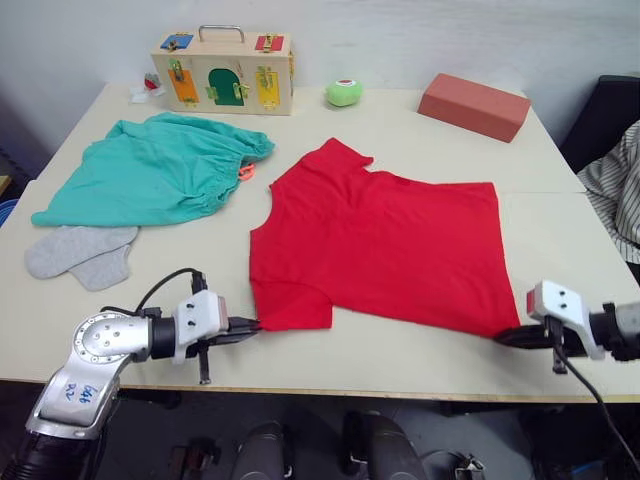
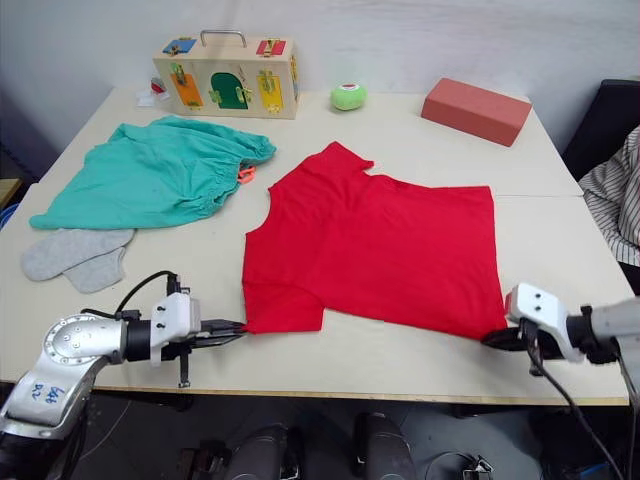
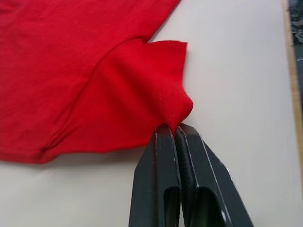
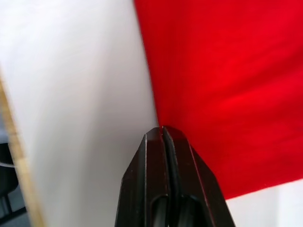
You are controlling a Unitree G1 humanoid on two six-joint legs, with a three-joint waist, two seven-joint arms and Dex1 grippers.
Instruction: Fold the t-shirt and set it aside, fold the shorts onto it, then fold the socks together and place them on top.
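Observation:
The red t-shirt point(image 1: 380, 245) lies spread flat on the middle of the table, collar to the left. My left gripper point(image 1: 252, 324) is shut on the corner of its near sleeve point(image 3: 177, 116), pinching the cloth into a small peak. At the near right, my right gripper point(image 1: 505, 337) is shut on the shirt's near hem corner point(image 4: 163, 124). The teal shorts point(image 1: 160, 170) lie at the far left with an orange drawstring point(image 1: 246, 172) showing. Two grey socks point(image 1: 82, 252) rest side by side just in front of the shorts.
A wooden latch box point(image 1: 224, 72) and a green ball point(image 1: 344, 93) stand at the back of the table point(image 1: 420, 130). A salmon-red block point(image 1: 473, 105) sits at the back right. A striped cloth point(image 1: 618, 190) shows at the right edge.

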